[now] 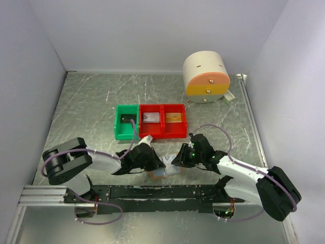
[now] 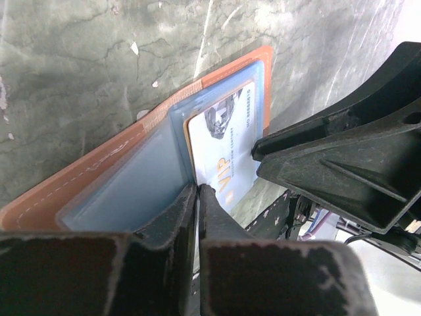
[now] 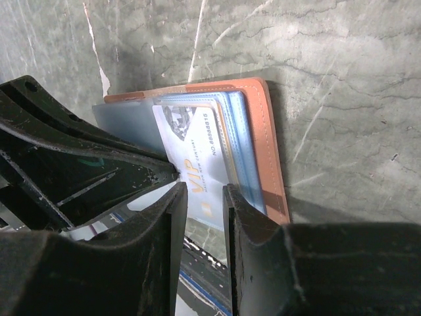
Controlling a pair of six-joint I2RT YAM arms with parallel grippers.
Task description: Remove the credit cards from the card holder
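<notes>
The card holder [image 1: 165, 173] is lying open on the worktop [image 1: 91, 101], on the arm-base side of the red bins [image 1: 162, 133] and well apart from them, with both claws crowding it. The white VIP card [image 3: 197, 158] is sitting partly out of its blue-grey lining [image 2: 131, 184].

What could go wrong, as I am judging it: the two claws are working so near each other that a pull by either one is likely to knock the other. If the holder is not being pinned firmly, it may be dragging along with the card instead of giving it up. A thin, slick card may also be slipping free of a light pinch and dropping short of the red bins.

The left claw [image 2: 197, 194] is showing its fingers pressed almost together, only a slit between them, tips meeting the lining's edge just beside the card; whether it is nipping that edge I cannot tell. The right claw [image 3: 202, 197] is standing partly spread, with the card's lower end passing between its fingers; whether it is actually pinching the card I cannot tell.

A silver card [image 1: 152, 118] and a gold card [image 1: 173, 117] are resting in the red bins, and a dark card [image 1: 127, 120] in the green bin [image 1: 118, 122] just beside them.
</notes>
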